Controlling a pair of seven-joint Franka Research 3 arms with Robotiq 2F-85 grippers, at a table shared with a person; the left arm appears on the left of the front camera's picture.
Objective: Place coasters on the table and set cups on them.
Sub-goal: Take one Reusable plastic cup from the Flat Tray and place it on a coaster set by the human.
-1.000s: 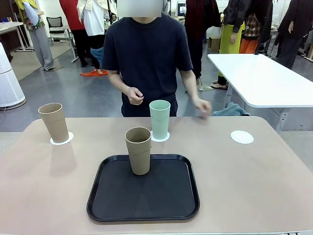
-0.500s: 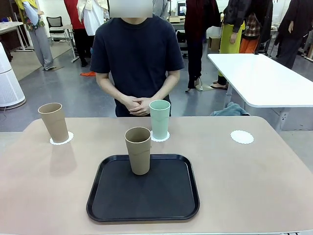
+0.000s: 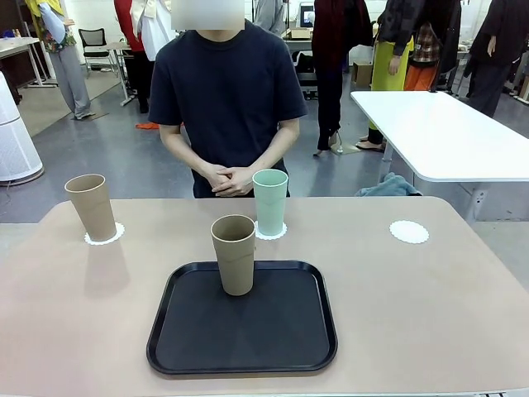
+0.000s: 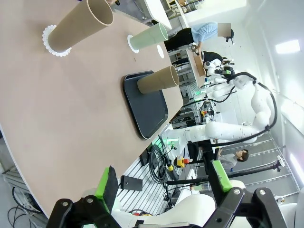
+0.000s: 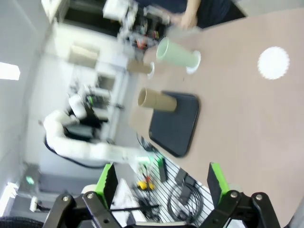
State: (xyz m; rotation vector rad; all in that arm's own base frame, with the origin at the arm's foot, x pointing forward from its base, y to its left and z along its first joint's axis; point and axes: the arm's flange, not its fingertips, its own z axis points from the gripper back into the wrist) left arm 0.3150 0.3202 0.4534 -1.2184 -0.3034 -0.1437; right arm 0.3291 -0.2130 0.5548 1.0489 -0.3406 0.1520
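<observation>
Hands first: the person's hands were apart a second ago and are now clasped together at the far edge, and the person has shuffled a touch toward picture left. Cups, coasters and tray haven't budged.

Going left to right across the table: far left, the left tan cup stands upright on the left coaster, with the lacy edge poking out on the near side. In the middle, the black tray sits near the robot's edge, and the middle tan cup is upright on its far part, standing on the tray itself. Just behind the tray, the mint cup stands on the middle coaster, right in front of the clasped hands. Off to the right, the bare coaster lies flat by itself, well apart from all the cups. Beyond the right corner there's a white table.

Grippers: the left gripper has its jaws spread wide with nothing between them, well back from the cups. Same deal for the right gripper: jaws wide, gripping nothing, tabletop well ahead of it.
</observation>
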